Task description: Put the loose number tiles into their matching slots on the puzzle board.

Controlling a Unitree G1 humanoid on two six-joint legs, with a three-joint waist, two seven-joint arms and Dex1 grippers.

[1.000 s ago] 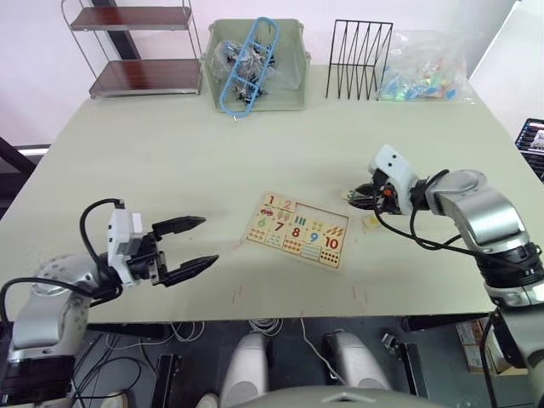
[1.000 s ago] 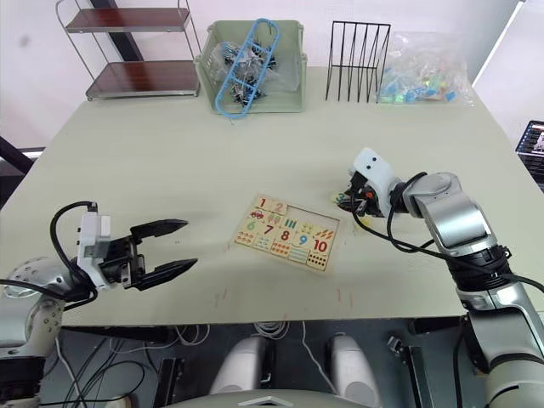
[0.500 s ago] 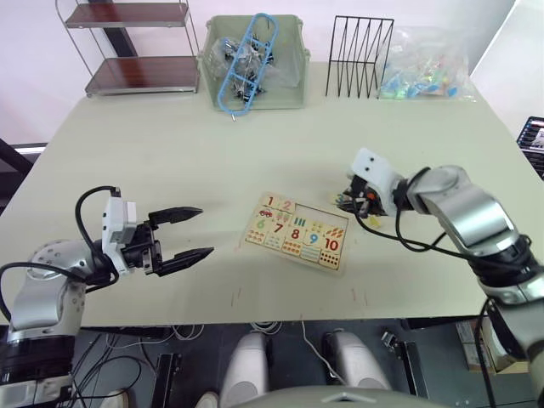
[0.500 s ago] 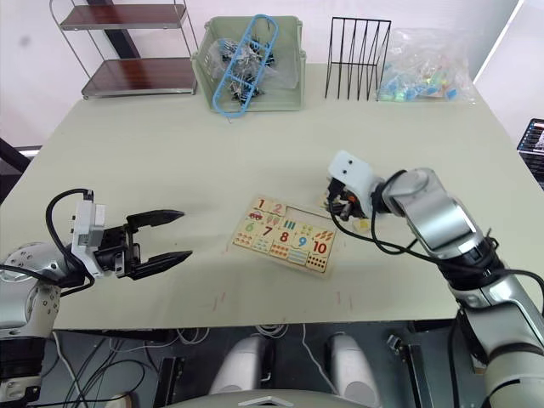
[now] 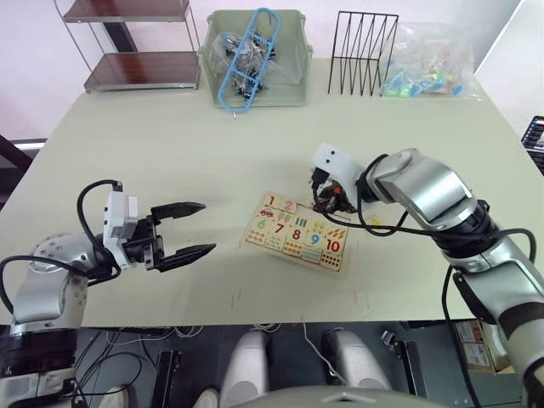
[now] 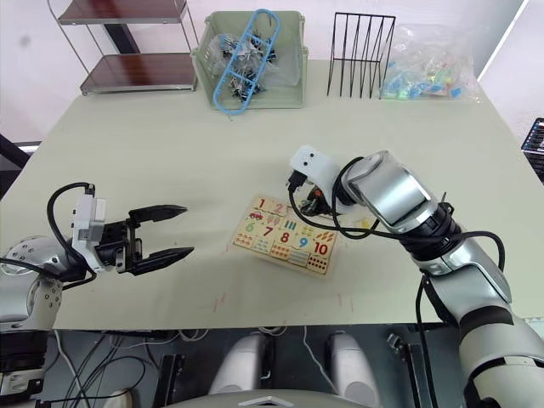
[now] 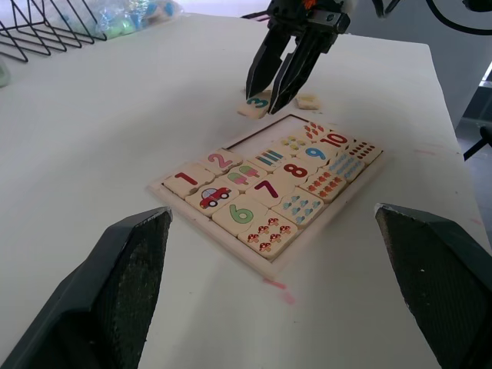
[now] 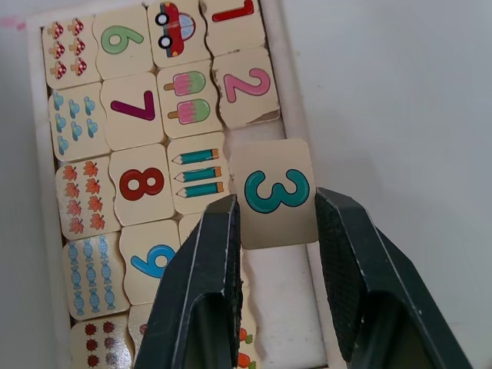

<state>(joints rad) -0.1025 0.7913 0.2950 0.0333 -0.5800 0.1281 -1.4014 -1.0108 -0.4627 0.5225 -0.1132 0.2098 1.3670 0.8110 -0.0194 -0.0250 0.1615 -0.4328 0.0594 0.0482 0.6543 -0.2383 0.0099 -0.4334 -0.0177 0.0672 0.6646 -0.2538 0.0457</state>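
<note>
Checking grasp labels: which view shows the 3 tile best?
Right wrist view: the 3 tile sits large and face-on between the right tool fingers. Left wrist view shows it small, at the board's far edge. In the eye views it is too small to read.

The puzzle board (image 8: 296, 100) is pale, light wood. Its tiles carry coloured numerals: a red 1, a pink 2, a green 6, a purple 7, a dark red 8, a blue 9 and an orange-red 10. Beside them sit small pictures: a red car (image 8: 174, 18), pink-and-green ice lollies, teal pencils, red mushrooms, blue drops, orange leaves and dark red ladybirds. The loose tile (image 8: 275, 192) is the same pale wood with a teal 3. The table (image 5: 170, 153) is a plain cream, marked with a few faint red ticks near its front edge.
</note>
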